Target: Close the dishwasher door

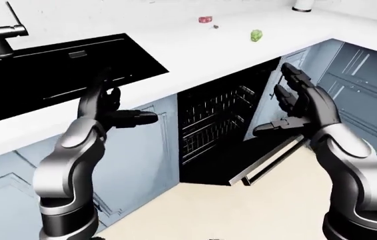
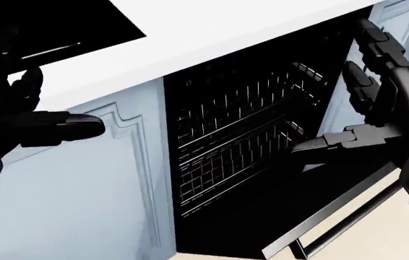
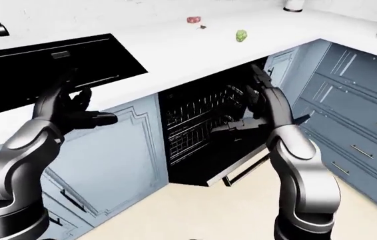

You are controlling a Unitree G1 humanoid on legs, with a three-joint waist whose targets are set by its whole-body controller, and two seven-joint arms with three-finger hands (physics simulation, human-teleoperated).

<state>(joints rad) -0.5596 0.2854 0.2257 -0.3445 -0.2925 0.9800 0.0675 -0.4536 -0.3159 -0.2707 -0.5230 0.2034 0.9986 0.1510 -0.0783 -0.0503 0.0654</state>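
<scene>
Left-eye view: your black dishwasher door (image 1: 268, 165) stands partly open under the white countertop (image 1: 195, 55), hinged low, its grey bar handle (image 1: 278, 159) facing the cream floor (image 1: 241, 215). Wire racks (image 1: 215, 120) show inside the dark cavity. Your right hand (image 1: 301, 107) is raised beside the door's upper edge, fingers spread, thumb pointing left. Your left hand (image 1: 112, 107) hovers before the pale-blue cabinet door (image 1: 142, 160), fingers spread, gripping nothing.

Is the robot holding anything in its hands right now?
No. The open left hand hangs free; the open right hand is raised near the black dishwasher door, gripping nothing.
</scene>
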